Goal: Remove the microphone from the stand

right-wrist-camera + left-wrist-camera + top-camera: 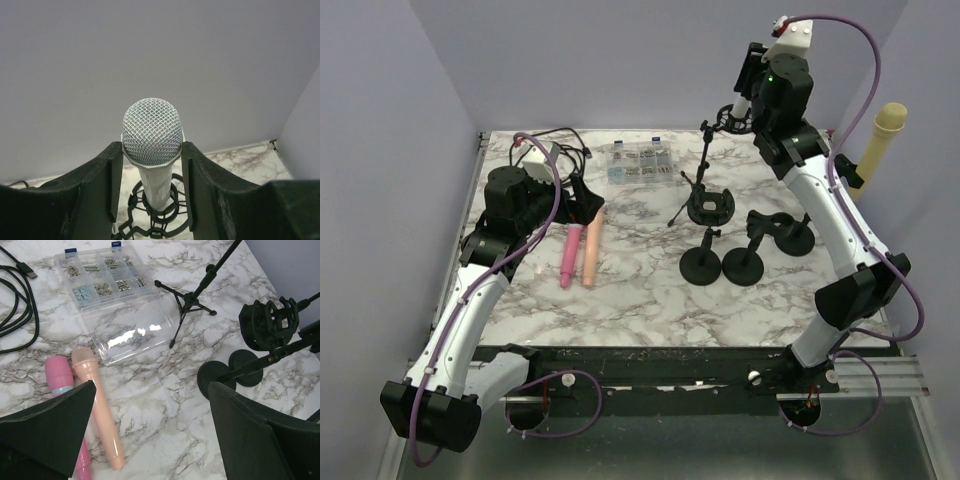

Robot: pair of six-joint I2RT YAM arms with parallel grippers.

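Note:
A white microphone (152, 131) with a silver mesh head stands upright in the black shock mount (150, 220) of a tripod stand (692, 185) at the back of the table. My right gripper (152, 155) is shut on the microphone, its fingers pressing both sides just below the mesh head. The microphone's lower body is still inside the mount ring. In the top view the right gripper (748, 100) is high over the back right. My left gripper (152, 405) is open and empty above the marble, beside two microphones that lie flat.
A pink microphone (60, 377) and a peach one (97, 405) lie side by side at the left. A clear parts box (115, 300) and black cables (20, 305) are at the back. Three round-base stands (742, 265) with an empty shock mount (270, 322) stand mid-right.

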